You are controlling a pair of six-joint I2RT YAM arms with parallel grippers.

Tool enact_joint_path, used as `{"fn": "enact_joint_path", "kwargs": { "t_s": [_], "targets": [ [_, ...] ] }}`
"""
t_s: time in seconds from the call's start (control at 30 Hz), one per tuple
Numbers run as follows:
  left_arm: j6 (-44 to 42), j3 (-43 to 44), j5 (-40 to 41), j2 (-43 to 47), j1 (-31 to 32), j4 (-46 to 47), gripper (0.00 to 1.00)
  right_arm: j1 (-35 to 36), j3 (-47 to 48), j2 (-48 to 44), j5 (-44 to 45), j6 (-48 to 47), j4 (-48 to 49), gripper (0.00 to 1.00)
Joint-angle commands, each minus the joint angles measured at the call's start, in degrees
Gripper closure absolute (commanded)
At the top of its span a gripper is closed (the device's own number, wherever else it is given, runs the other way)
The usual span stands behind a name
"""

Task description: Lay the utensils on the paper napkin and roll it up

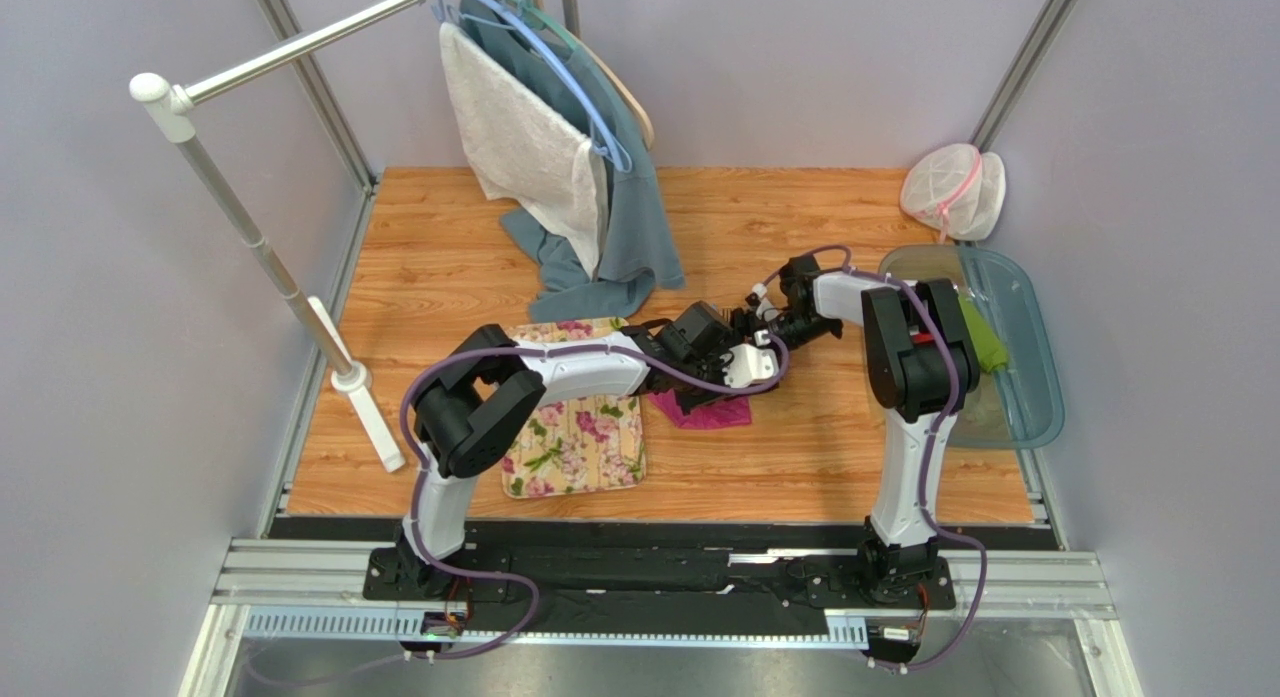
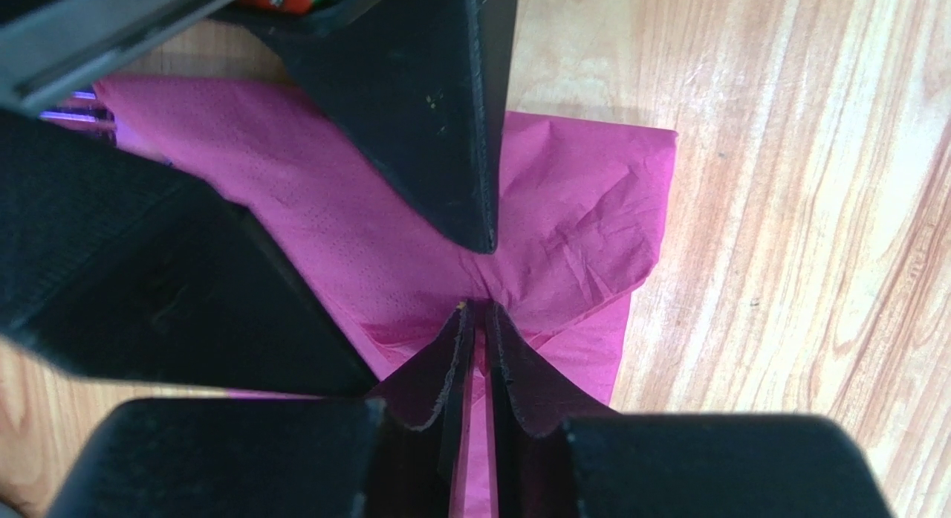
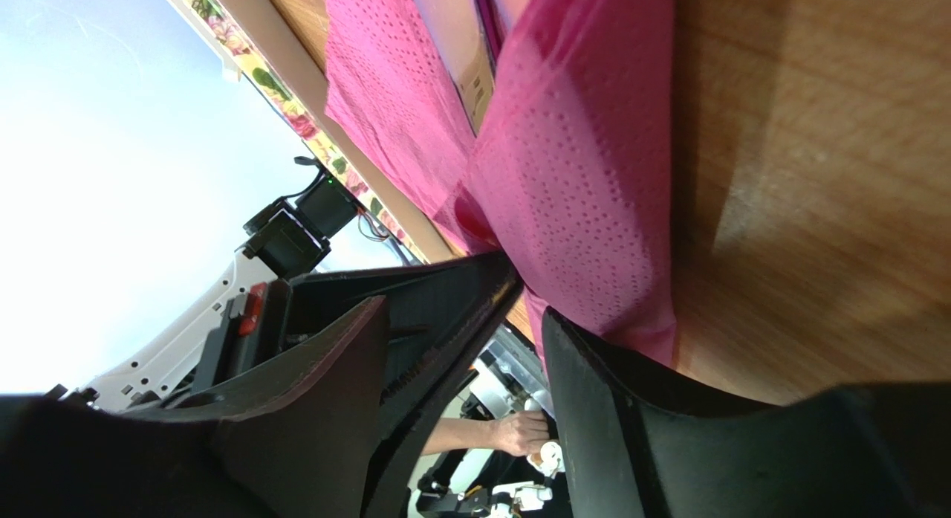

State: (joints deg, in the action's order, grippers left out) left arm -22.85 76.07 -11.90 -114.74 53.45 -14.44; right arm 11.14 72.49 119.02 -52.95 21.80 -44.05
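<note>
Seemingly mid-roll: the thin magenta-pink paper napkin (image 1: 718, 412) lies bunched on the wooden table (image 1: 842, 442) beside the flowered mat (image 1: 579, 442). Left gripper (image 2: 478, 315) pinches a fold shut; right gripper (image 3: 530, 301) straddles another — grip unclear. Next calls for turning together — utensils partly visible.

Paper napkin (image 2: 580, 206) showing as thin matt magenta tissue, dot-embossed, creasing softly. Table (image 2: 804, 206) showing smooth wood grain, giving slight sheen. Left gripper (image 2: 480, 317) looking matt black plastic, tip edges rough. Flowered mat (image 1: 586, 442) looking matt printed cloth. Tray (image 1: 1040, 360) looking glossy translucent plastic. Hanging towel (image 1: 519, 135) looking rough cream terry.
</note>
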Motion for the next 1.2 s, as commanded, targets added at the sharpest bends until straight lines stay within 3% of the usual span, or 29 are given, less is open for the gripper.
{"fn": "enact_joint_path", "kwargs": {
  "t_s": [0.0, 0.43, 0.53, 1.17],
  "targets": [
    [2.2, -1.5, -1.4, 3.0, -1.9, -0.5, 0.88, 0.3, 2.3, -1.5, 1.8, -0.4, -0.2, 0.43],
    [6.0, -4.4, -8.3, 3.5, -4.0, 4.4, 0.93, 0.7, 5.6, -6.7, 9.5, 3.1, -0.1, 0.96],
    [7.3, -4.4, -9.3, 3.1, -4.8, 4.7, 0.94, 1.9, 6.2, -7.1, 13.0, 3.2, 0.1, 1.00],
    [10.7, -4.3, -13.0, 2.1, -7.5, 6.0, 0.95, 6.8, 7.1, -0.6, 22.1, 4.5, 4.8, 1.00]
  ]
}}
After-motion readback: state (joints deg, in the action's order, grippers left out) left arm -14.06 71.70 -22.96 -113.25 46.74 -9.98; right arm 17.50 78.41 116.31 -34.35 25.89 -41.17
